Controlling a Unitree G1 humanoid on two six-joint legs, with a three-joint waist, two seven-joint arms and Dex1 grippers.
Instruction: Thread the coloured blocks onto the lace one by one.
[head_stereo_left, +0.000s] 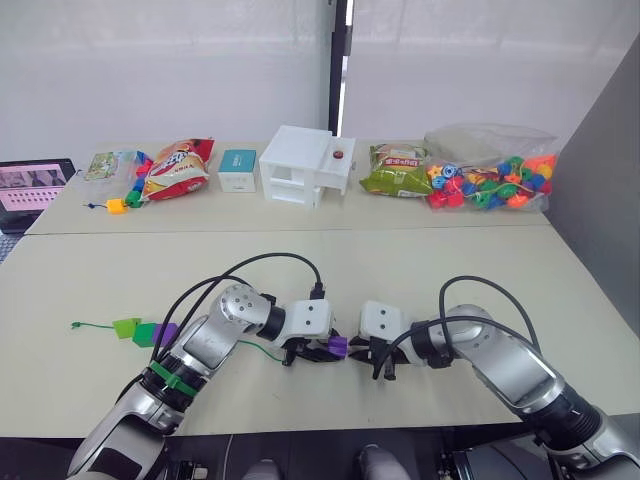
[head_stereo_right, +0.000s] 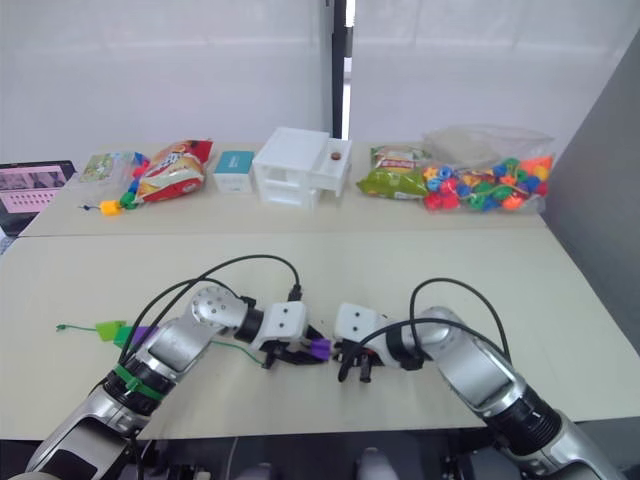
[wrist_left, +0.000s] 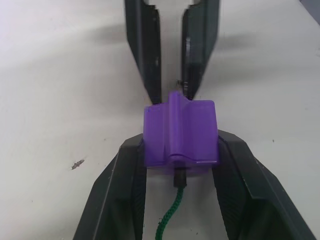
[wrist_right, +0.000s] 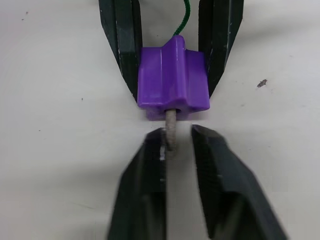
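Note:
A purple block (head_stereo_left: 338, 346) sits near the table's front edge, and my left gripper (head_stereo_left: 325, 350) is shut on its two sides (wrist_left: 180, 142). The green lace (head_stereo_left: 262, 348) enters the block (wrist_left: 181, 132) from my left gripper's side. Its stiff brownish tip (wrist_right: 170, 131) sticks out of the far face. My right gripper (wrist_right: 178, 132) faces the block, open by a narrow gap, with the tip between its fingers (wrist_right: 147, 170) and lying against one of them. To the left, two green blocks (head_stereo_left: 127, 327) and a purple block (head_stereo_left: 150, 334) lie on the lace near its end.
At the back right stands a clear bag of coloured blocks (head_stereo_left: 490, 180). Along the back are a white box (head_stereo_left: 300, 165), snack bags (head_stereo_left: 178, 168) (head_stereo_left: 395, 170), a teal box (head_stereo_left: 238, 170) and a short strand of blocks (head_stereo_left: 125, 200). A screen (head_stereo_left: 35, 185) lies far left.

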